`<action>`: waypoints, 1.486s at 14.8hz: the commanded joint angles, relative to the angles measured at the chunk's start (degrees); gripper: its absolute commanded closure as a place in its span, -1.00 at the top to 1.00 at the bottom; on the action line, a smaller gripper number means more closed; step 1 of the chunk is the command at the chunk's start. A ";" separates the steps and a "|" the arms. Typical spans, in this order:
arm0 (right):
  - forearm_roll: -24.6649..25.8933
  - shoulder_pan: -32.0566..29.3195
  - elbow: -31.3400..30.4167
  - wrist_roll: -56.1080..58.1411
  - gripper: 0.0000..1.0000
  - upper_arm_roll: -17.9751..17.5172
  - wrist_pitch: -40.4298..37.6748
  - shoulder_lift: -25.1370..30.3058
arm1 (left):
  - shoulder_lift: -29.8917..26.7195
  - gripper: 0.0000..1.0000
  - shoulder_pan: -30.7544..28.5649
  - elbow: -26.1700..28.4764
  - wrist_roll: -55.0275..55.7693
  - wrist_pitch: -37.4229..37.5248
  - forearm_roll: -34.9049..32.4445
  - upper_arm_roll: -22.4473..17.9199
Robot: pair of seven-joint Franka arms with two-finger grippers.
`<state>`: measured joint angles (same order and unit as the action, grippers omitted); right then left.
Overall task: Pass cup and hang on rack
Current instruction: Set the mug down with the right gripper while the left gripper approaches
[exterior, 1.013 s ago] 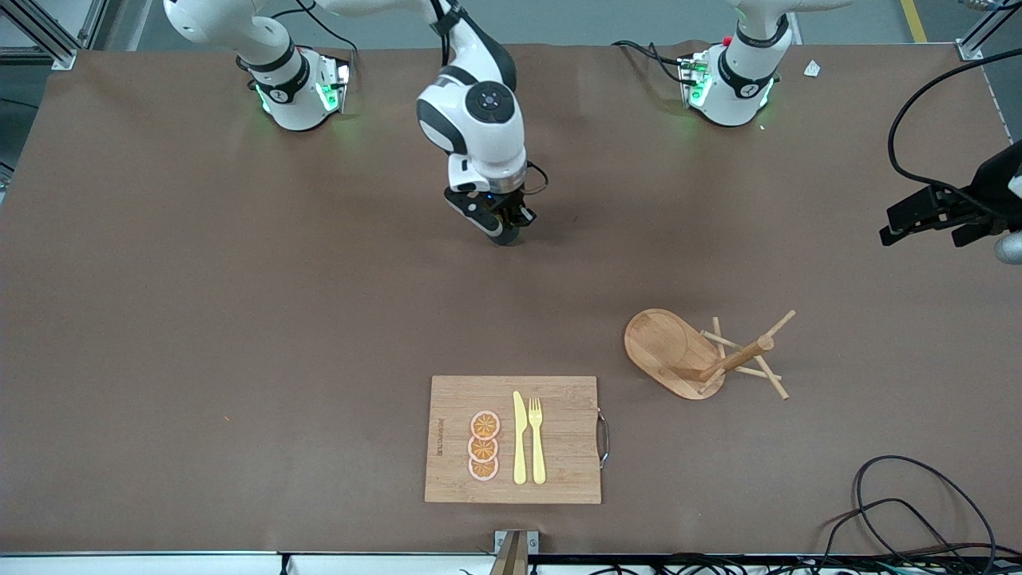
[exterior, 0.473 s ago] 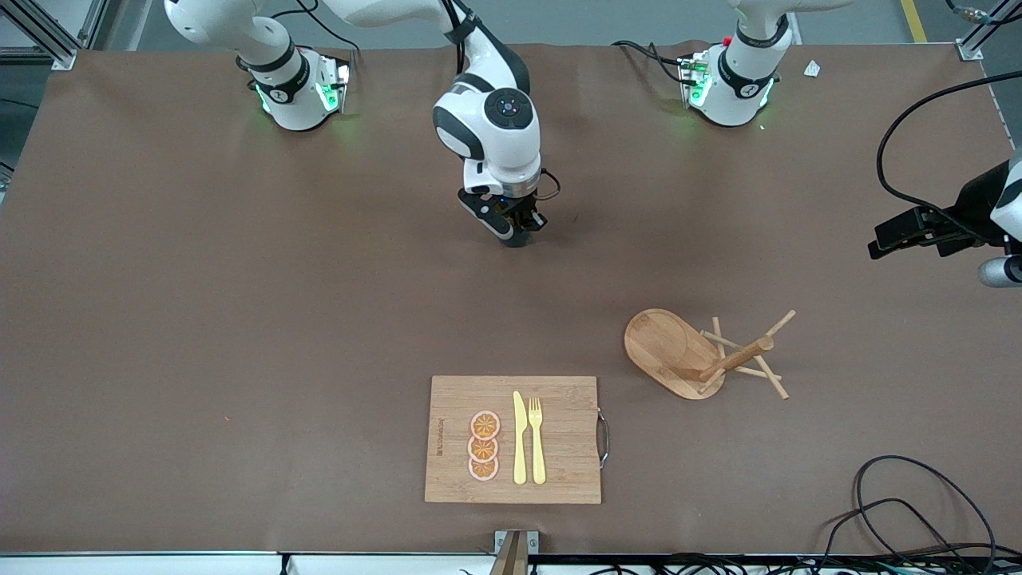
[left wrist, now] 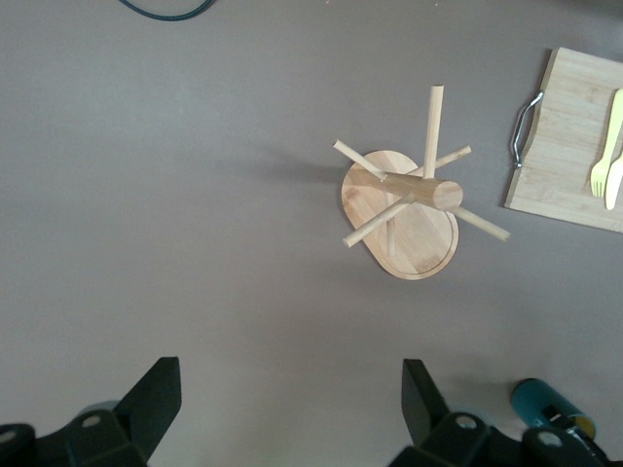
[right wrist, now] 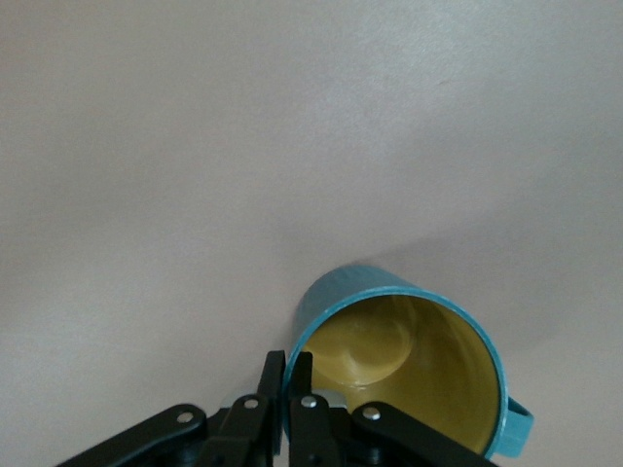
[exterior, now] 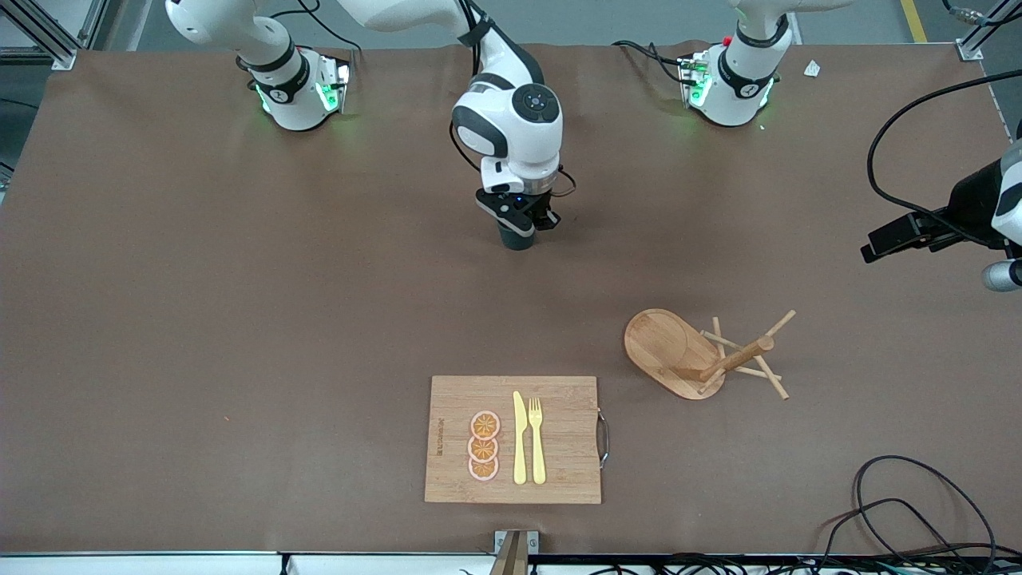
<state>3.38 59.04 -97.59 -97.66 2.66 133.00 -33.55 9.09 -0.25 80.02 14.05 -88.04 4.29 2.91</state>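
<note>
The dark teal cup [exterior: 517,237] with a yellow inside hangs from my right gripper [exterior: 516,224], low over the middle of the table. In the right wrist view my right gripper [right wrist: 289,375] is shut on the cup's rim [right wrist: 409,360], one finger inside and one outside, and the loop handle points away from the fingers. The wooden rack [exterior: 695,355] stands on its oval base nearer the front camera, toward the left arm's end. My left gripper [exterior: 874,247] is open and empty over the table's left-arm end. Its wrist view shows the rack [left wrist: 404,199], the cup [left wrist: 545,404] and the gripper [left wrist: 287,399] itself.
A rectangular wooden cutting board [exterior: 559,471] with orange slices [exterior: 484,446], a yellow knife and a fork [exterior: 536,439] lies near the front edge. It also shows in the left wrist view [left wrist: 569,146]. Black cables [exterior: 918,511] lie at the front corner by the left arm's end.
My right gripper has carried the cup toward the left arm's end of the table and a little lower. My left gripper has drifted slightly toward the table's middle.
</note>
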 commanded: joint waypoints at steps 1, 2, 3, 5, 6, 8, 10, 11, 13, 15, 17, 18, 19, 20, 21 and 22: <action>0.49 0.82 1.52 -1.83 -0.65 0.50 -0.72 -1.08 | -0.91 1.00 0.60 0.13 3.00 -0.03 0.90 1.04; 0.40 0.82 1.52 -3.66 -0.03 0.59 -0.64 -1.17 | -0.91 1.00 0.60 0.13 3.79 -0.03 0.90 1.30; 0.66 0.82 1.61 -5.16 0.18 0.59 -0.64 -1.26 | -1.00 1.00 0.68 0.13 5.19 -0.03 0.90 1.91; 0.75 1.17 1.61 -5.70 0.96 0.59 -0.72 -1.43 | -1.09 1.00 0.60 0.13 8.79 0.06 0.81 3.67; 0.84 1.43 1.52 -5.96 1.00 0.68 -0.73 -1.52 | -1.18 1.00 0.60 0.13 10.37 0.06 0.81 4.55; 0.75 1.52 1.52 -5.96 1.00 0.77 -0.81 -1.43 | -1.27 1.00 0.60 0.13 13.27 0.06 0.46 6.48; 0.75 1.35 2.05 -5.87 1.00 0.77 -2.47 -1.34 | -1.27 1.00 0.60 0.13 16.87 0.41 0.11 8.85; 0.75 1.17 3.01 -5.79 1.00 0.77 -4.22 -1.17 | -1.27 1.00 0.60 0.13 19.06 0.41 0.02 9.99; 0.75 0.64 5.20 -5.00 1.00 0.85 -8.35 -0.73 | -1.27 1.00 0.60 0.22 21.89 0.41 -0.07 11.58; 0.40 -0.84 7.58 -3.42 1.00 0.86 -13.27 0.14 | -1.18 1.00 0.68 0.22 24.00 0.41 -0.16 12.72; -0.47 -2.51 8.55 -0.96 1.00 0.59 -16.62 1.46 | -1.18 1.00 0.68 0.22 26.46 0.41 -2.78 15.18; -1.43 -3.74 8.56 0.44 1.00 0.42 -17.07 2.25 | -1.18 1.00 0.68 0.22 28.12 0.41 -4.10 17.11; -2.66 -4.80 8.56 2.72 1.00 0.50 -17.77 3.13 | -1.18 1.00 0.68 0.31 30.31 0.41 -4.98 18.52; -2.85 -5.42 8.29 6.13 1.00 0.68 -20.82 4.62 | -1.09 1.00 0.68 0.31 32.34 0.41 -5.34 19.66; -2.85 -6.64 8.20 9.30 1.00 0.85 -25.55 6.81 | -1.00 1.00 0.77 0.40 33.75 0.41 -5.34 20.72; -2.76 -9.09 7.68 12.38 1.00 0.86 -28.64 9.79 | -0.83 1.00 0.86 0.40 34.81 0.32 -5.61 21.34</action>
<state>1.48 53.67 -87.81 -91.28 4.09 109.95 -29.98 8.68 0.63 80.02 46.37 -87.94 0.09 22.87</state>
